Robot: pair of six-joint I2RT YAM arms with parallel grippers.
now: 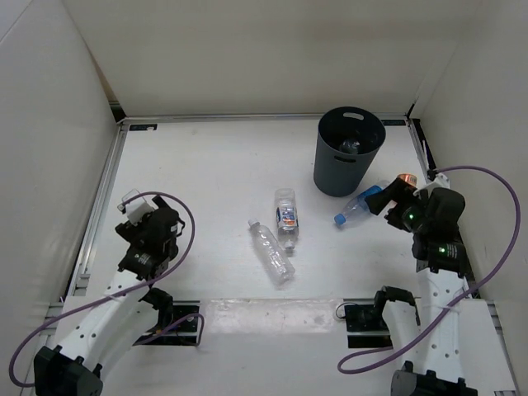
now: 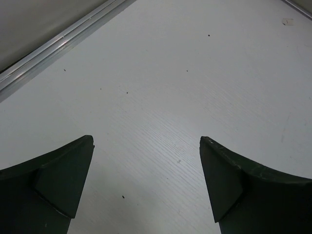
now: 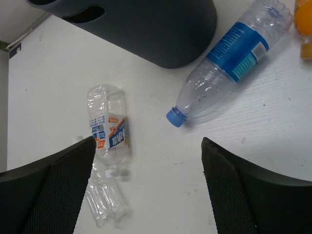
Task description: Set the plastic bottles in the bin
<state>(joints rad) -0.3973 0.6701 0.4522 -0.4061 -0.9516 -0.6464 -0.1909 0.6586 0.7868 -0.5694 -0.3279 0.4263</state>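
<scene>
The dark grey bin [image 1: 349, 157] stands at the back right; its wall fills the top of the right wrist view [image 3: 146, 29]. A blue-capped, blue-labelled bottle [image 1: 356, 206] lies just in front of the bin [image 3: 229, 61]. An orange-blue label bottle [image 1: 286, 214] and a plain clear bottle [image 1: 271, 252] lie at the table's middle, both also in the right wrist view [image 3: 108, 129] [image 3: 105, 202]. My right gripper [image 1: 388, 200] is open and empty beside the blue bottle [image 3: 148, 142]. My left gripper [image 1: 132, 211] is open and empty over bare table at the left [image 2: 146, 140].
Something clear lies inside the bin [image 1: 350, 145]. A small orange object [image 1: 404, 179] sits by the right gripper, right of the blue bottle [image 3: 304, 22]. White walls enclose the table, with a metal rail [image 2: 53, 46] along the left edge.
</scene>
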